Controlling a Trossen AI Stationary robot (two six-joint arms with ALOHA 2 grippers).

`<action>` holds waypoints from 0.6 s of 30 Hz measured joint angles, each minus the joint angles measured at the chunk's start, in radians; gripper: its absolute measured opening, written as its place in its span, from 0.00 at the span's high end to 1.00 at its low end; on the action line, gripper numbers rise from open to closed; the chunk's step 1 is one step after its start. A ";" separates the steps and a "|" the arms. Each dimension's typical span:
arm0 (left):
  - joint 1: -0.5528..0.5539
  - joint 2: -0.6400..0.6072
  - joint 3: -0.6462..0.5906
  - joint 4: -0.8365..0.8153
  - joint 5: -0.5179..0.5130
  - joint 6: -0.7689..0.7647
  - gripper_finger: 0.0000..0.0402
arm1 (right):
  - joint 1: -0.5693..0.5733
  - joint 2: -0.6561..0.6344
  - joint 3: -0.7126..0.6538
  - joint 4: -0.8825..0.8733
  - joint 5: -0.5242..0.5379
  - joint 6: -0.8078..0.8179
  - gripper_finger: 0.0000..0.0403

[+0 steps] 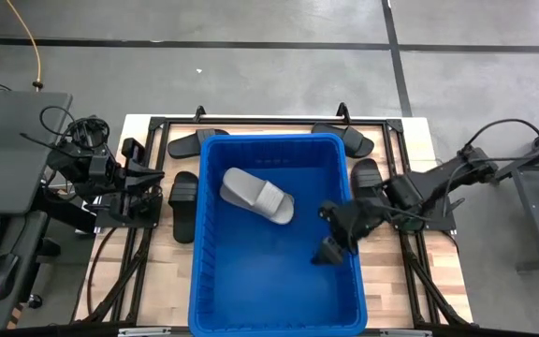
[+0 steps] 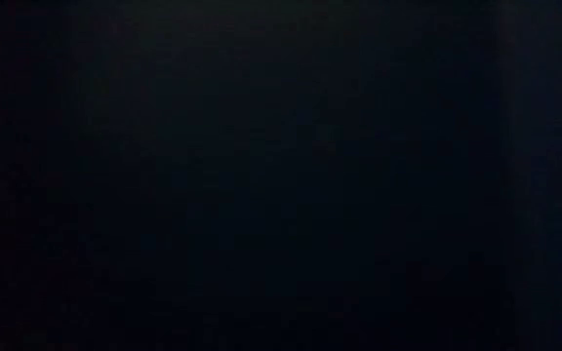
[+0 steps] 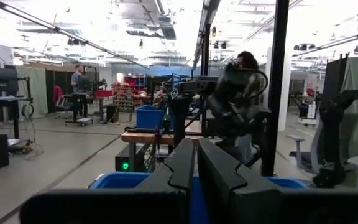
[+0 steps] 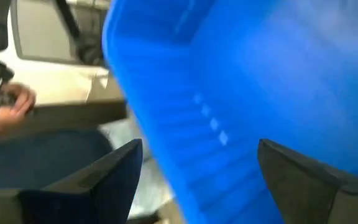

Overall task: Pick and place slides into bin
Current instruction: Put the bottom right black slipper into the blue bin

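Note:
The blue bin (image 1: 279, 281) stands in the middle of the table. One light grey slide (image 1: 255, 195) lies on the bin's floor near its far end. Black slides lie on the table around the bin: two at its far corners (image 1: 197, 143) (image 1: 344, 139), one along its left wall (image 1: 183, 206) and one by its right wall (image 1: 367, 176). My right gripper (image 1: 327, 232) is open and empty over the bin's right half, and its wrist view (image 4: 197, 180) shows the blue wall (image 4: 260, 74). My left gripper (image 1: 157, 175) is shut and empty, left of the bin.
Black frame bars run around the wooden table top (image 1: 410, 271). The low view is dark. A person's hand (image 4: 11, 106) shows beyond the table in the right wrist view. The left wrist view shows the bin's rim (image 3: 117, 180) and my right arm (image 3: 235, 106) beyond it.

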 joint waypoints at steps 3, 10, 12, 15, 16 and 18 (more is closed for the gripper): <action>0.000 0.000 0.000 -0.001 -0.007 0.000 0.96 | 0.054 -0.003 0.000 0.005 -0.012 0.060 0.24; 0.000 0.000 0.000 -0.005 -0.040 -0.005 0.96 | 0.196 -0.005 0.000 -0.011 -0.106 0.223 0.24; 0.000 0.000 0.000 -0.006 -0.040 -0.018 0.96 | 0.239 -0.005 0.000 -0.022 -0.107 0.260 0.24; 0.000 0.000 0.000 -0.008 -0.041 -0.027 0.96 | 0.307 -0.005 0.000 -0.025 -0.104 0.334 0.24; 0.000 0.000 0.000 -0.009 -0.042 -0.027 0.96 | 0.330 -0.005 0.000 -0.031 -0.104 0.365 0.24; 0.000 0.000 0.000 -0.009 -0.050 -0.027 0.96 | 0.375 -0.005 0.000 -0.047 -0.102 0.417 0.24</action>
